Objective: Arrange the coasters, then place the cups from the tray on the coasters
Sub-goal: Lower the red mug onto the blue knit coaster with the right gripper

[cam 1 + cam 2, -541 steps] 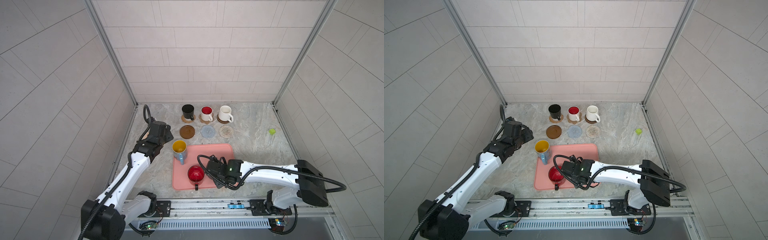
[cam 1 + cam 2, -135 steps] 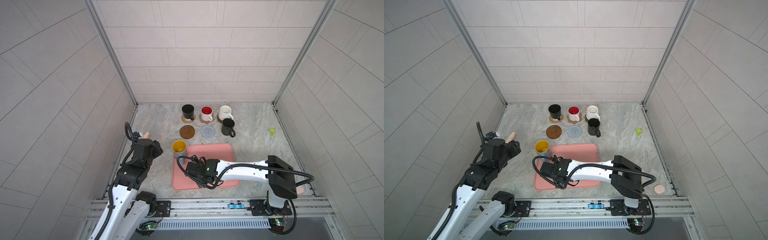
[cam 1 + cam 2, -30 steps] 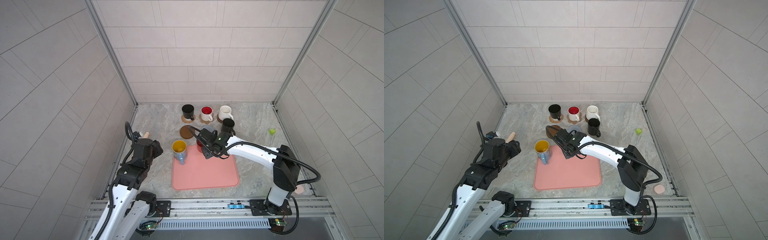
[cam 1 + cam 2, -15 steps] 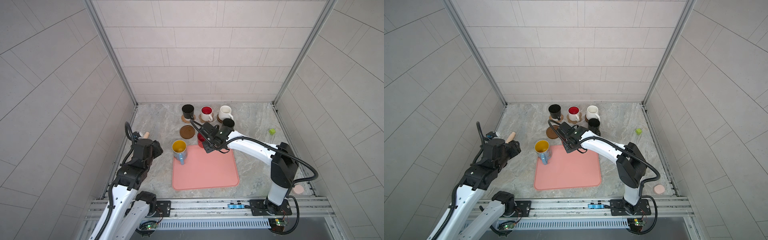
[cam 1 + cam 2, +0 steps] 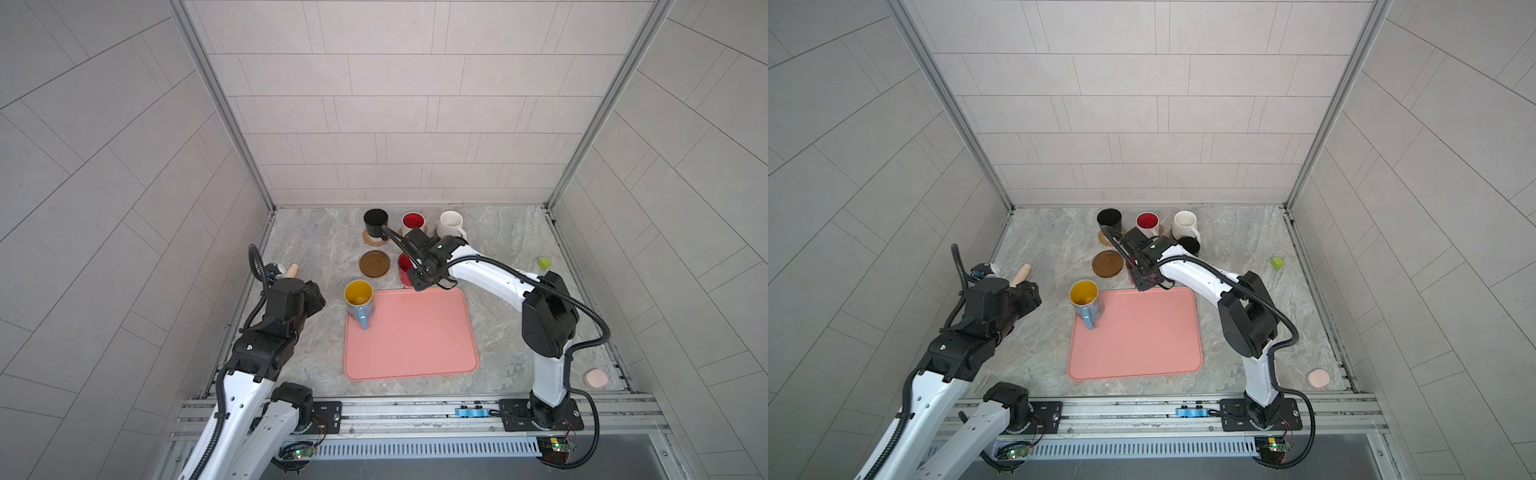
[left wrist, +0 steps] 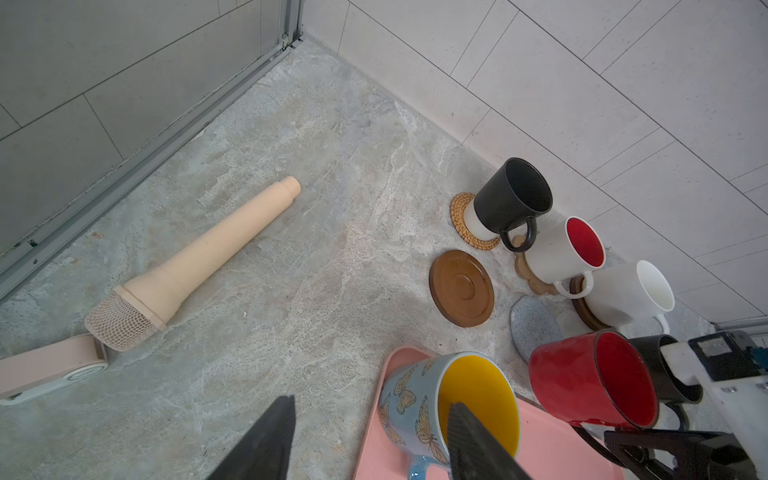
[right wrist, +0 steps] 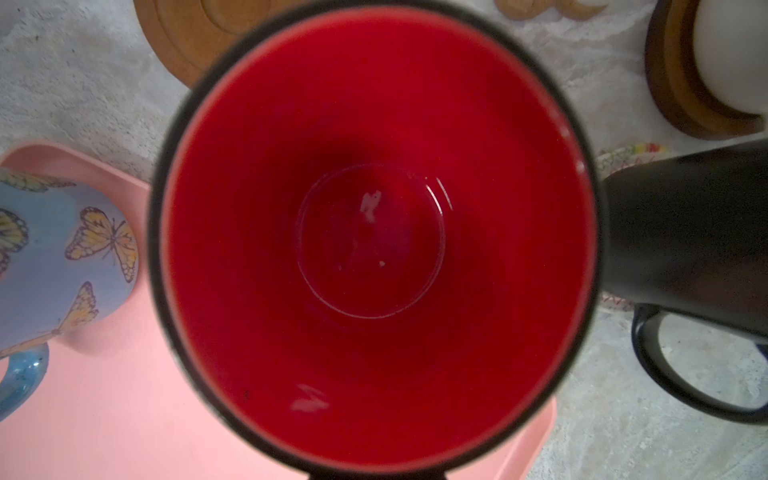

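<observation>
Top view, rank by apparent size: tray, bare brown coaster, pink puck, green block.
1. tray
2. brown coaster
3. puck, which lies nearer the camera, so its real gap to the coaster is unsure
4. green block

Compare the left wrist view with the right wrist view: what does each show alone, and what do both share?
Left wrist only: the microphone, the black mug on the rattan coaster, the grey-blue coaster. Right wrist only: the inner floor of the red mug, and the whitish crochet coaster under the second black mug. Both: red mug, butterfly mug, pink tray, bare wooden coaster.
</observation>
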`<state>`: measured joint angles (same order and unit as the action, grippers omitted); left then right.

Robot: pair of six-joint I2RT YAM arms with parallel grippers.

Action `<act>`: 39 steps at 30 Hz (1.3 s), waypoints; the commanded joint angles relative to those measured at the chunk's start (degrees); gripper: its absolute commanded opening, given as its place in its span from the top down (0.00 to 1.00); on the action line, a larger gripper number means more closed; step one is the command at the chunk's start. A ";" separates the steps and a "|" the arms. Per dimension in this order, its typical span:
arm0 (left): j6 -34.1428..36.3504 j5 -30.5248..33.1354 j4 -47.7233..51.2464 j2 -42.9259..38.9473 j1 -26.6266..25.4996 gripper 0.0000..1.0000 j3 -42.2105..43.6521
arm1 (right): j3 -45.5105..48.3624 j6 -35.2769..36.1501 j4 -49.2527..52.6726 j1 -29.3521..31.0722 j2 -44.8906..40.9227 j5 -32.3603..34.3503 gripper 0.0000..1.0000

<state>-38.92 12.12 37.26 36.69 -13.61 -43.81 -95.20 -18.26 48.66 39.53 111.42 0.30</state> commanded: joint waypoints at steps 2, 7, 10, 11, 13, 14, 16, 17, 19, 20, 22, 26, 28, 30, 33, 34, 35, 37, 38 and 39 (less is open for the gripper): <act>0.77 1.85 1.25 -0.65 0.33 0.35 -1.68 | -4.13 2.60 1.08 -1.26 1.19 0.11 0.95; 0.85 2.06 1.47 -0.84 0.30 0.35 -1.80 | -6.25 3.73 1.17 -2.66 3.00 -0.12 0.95; 0.95 2.21 1.58 -0.83 0.33 0.35 -1.93 | -7.12 4.25 0.95 -3.42 4.06 -0.38 0.95; 1.02 2.21 1.63 -0.83 0.26 0.35 -1.92 | -7.38 4.45 0.93 -3.64 4.32 -0.42 0.95; 1.04 2.33 1.73 -0.83 0.33 0.35 -1.98 | -8.03 4.95 0.86 -4.08 4.98 -0.55 0.95; 1.04 2.31 1.69 -0.83 0.29 0.35 -2.00 | -8.25 5.16 0.82 -4.28 5.23 -0.48 0.95; 1.12 2.47 1.76 -0.83 0.29 0.35 -2.04 | -8.63 5.25 0.45 -4.60 5.46 -0.37 0.95; 1.12 2.46 1.75 -0.83 0.32 0.35 -2.11 | -8.75 5.20 0.22 -4.78 5.56 -0.38 0.95; 1.30 2.56 1.74 -0.78 0.25 0.35 -2.21 | -9.19 5.34 -0.11 -5.10 5.96 -0.38 0.95; 1.45 2.56 1.76 -0.78 0.28 0.35 -2.27 | -9.49 5.44 -0.13 -5.31 6.15 -0.38 0.95; 1.64 2.60 1.85 -0.59 0.31 0.35 -2.53 | -10.16 5.47 -0.10 -5.60 6.77 -0.45 0.95; 1.74 2.63 1.94 -0.48 0.26 0.35 -2.81 | -11.44 5.87 -0.14 -6.03 7.83 -0.31 0.95; 1.74 2.60 2.07 -0.56 0.29 0.35 -2.78 | -12.07 5.94 0.01 -6.25 8.41 -0.31 0.95; 1.70 2.62 2.21 -0.61 0.33 0.35 -2.83 | -12.53 6.00 -0.06 -6.41 8.88 -0.31 0.95; 1.69 2.64 2.30 -0.73 0.31 0.35 -2.77 | -12.82 5.98 -0.11 -6.56 9.41 -0.30 0.95; 1.71 2.66 2.38 -0.78 0.32 0.35 -2.85 | -12.91 6.00 -0.23 -6.62 9.58 -0.34 0.95; 1.65 2.65 2.39 -0.85 0.27 0.35 -2.78 | -12.99 5.89 -0.28 -6.60 9.69 -0.30 0.95; 1.57 2.82 2.38 -0.96 0.33 0.35 -2.81 | -13.08 5.80 -0.47 -6.73 9.87 -0.19 0.95; 1.56 2.78 2.38 -1.00 0.33 0.35 -2.85 | -13.09 5.74 -0.59 -6.74 9.96 -0.13 0.95; 1.55 2.73 2.38 -0.92 0.35 0.35 -2.80 | -13.17 5.59 -0.65 -6.81 10.05 -0.12 0.95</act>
<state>-37.47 13.39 38.50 36.29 -13.61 -44.97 -106.61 -12.62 49.91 33.19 121.49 -0.86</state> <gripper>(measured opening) 0.653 0.177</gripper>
